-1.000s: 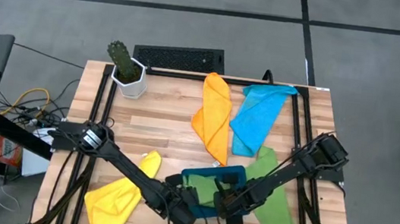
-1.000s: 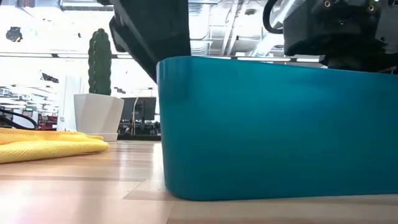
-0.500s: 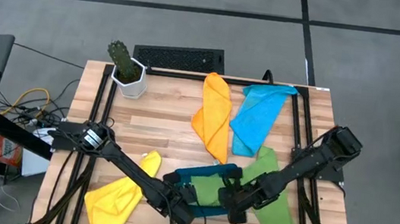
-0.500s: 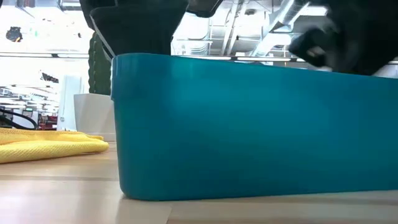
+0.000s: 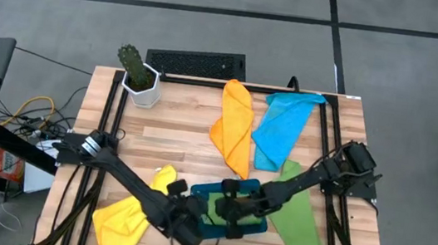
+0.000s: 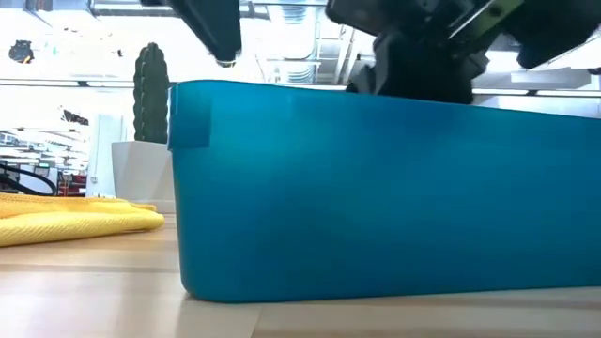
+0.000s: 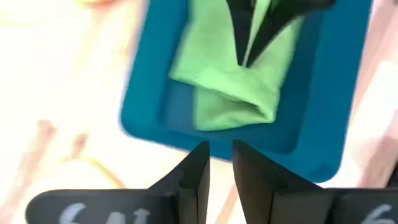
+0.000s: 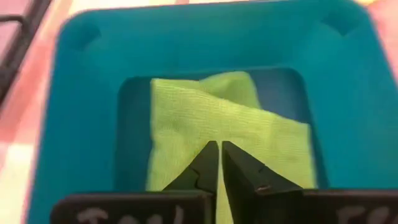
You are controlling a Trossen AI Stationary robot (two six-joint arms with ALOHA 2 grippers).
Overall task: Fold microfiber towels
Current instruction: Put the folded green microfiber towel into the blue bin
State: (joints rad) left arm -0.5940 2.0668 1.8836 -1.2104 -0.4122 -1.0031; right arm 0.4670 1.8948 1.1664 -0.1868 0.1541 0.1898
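Wood table [image 5: 176, 134]: teal tray [image 8: 74, 112] at near edge w/ folded green towel [image 8: 211, 134] inside. Right gripper [image 8: 219, 167] over towel, fingers nearly closed, gripping nothing. Left gripper [image 7: 217, 163] just beside tray's rim, narrow gap, empty.

- i can't read any text, label, brand, number or sign in my views.
- the left gripper [image 7: 216, 163] has pale marks on the dark bar below its fingers, too blurred and cut off for me to make out.
- the right gripper [image 8: 216, 163] carries similar pale marks on its bar, also cropped and unreadable.
- the tray [image 6: 376, 188], the towels and the white pot [image 5: 141, 85] show no lettering i can see.
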